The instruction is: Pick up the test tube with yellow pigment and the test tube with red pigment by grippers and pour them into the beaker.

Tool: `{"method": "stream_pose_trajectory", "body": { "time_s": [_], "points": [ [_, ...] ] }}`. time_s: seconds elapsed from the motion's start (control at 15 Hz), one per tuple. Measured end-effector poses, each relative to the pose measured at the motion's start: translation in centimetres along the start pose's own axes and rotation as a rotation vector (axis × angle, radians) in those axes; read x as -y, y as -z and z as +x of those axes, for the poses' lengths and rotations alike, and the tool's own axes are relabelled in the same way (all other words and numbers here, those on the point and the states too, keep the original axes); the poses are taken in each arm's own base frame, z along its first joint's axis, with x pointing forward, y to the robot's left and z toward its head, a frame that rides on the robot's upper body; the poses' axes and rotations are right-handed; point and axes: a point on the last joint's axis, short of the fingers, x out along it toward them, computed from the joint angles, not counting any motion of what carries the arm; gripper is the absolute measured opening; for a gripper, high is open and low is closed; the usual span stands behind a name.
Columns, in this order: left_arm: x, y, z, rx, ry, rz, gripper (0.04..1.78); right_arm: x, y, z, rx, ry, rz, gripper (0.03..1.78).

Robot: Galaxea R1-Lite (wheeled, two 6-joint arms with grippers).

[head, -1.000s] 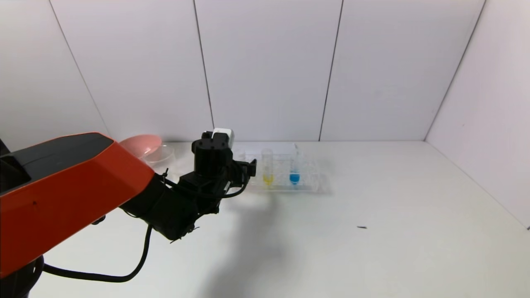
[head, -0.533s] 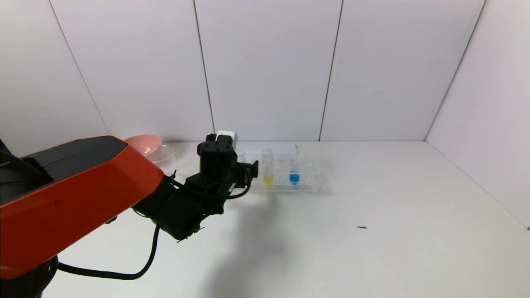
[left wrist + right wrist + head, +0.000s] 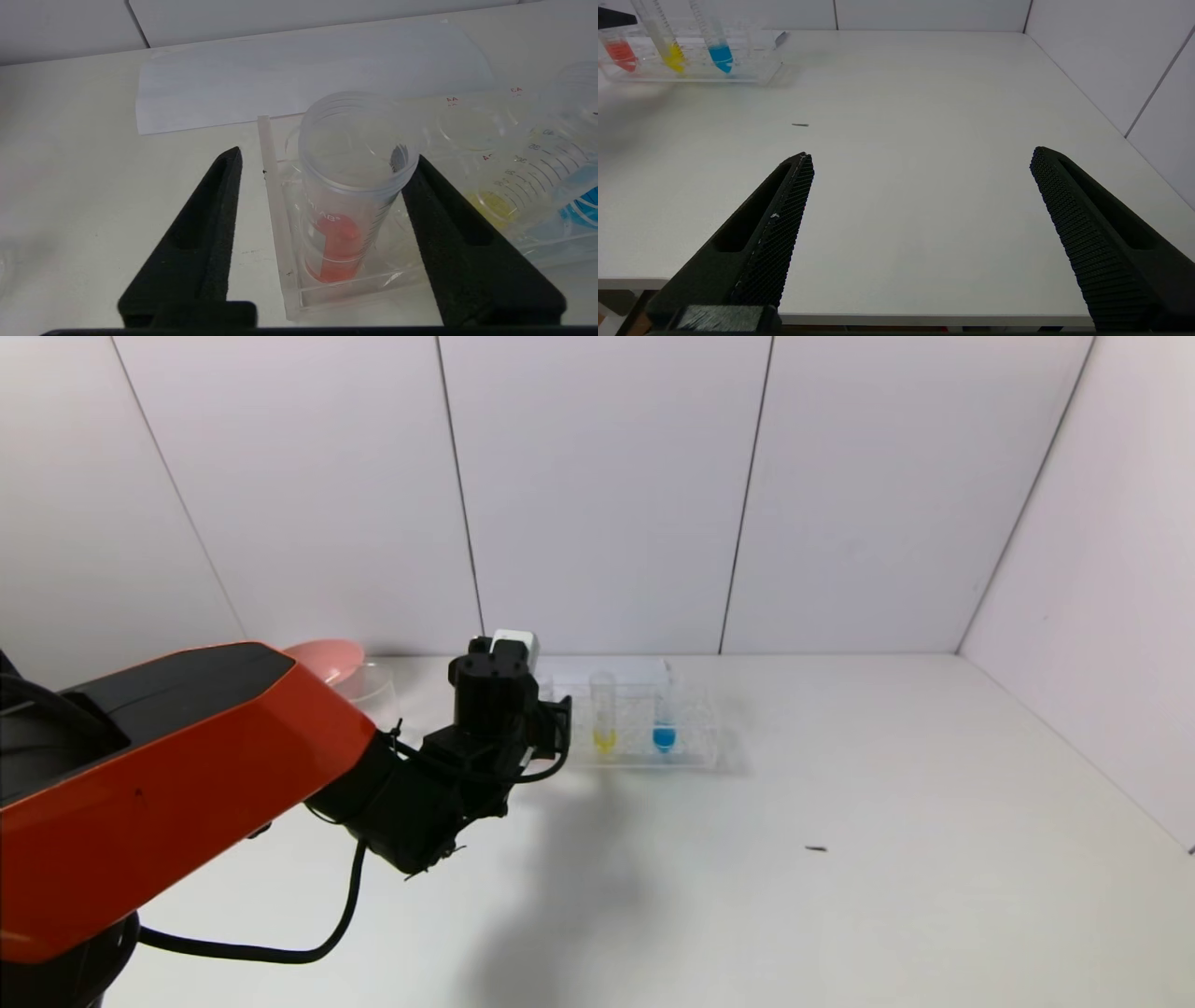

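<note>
Orange-shelled left arm with black wrist is reaching from the desk's near left corner toward its far edge; black pointed-finger left gripper (image 3: 327, 161) is closing, partly open. Black right gripper (image 3: 920, 158) is hovering spread over the near edge.

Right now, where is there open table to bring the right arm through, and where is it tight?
Free: the wide stretch of table right of the tube rack, out to the side wall, with one small dark speck. Crowded: the far left, where the left gripper straddles the test tube with red pigment, with the pink bowl and beaker behind.
</note>
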Motion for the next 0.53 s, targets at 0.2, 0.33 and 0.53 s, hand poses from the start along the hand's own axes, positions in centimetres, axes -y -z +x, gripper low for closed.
{"method": "stream_pose_trajectory", "body": {
  "time_s": [0.2, 0.33, 0.53],
  "points": [
    [0.07, -0.04, -0.04, 0.001, 0.007, -0.002, 0.57, 0.0, 0.0, 0.0, 0.0, 0.0, 0.0, 1.7],
    [0.13, -0.12, -0.13, 0.002, 0.01, 0.0, 0.46, 0.0, 0.0, 0.0, 0.0, 0.0, 0.0, 1.7],
    [0.19, -0.19, -0.2, 0.004, 0.011, 0.001, 0.46, 0.0, 0.0, 0.0, 0.0, 0.0, 0.0, 1.7]
  ]
}}
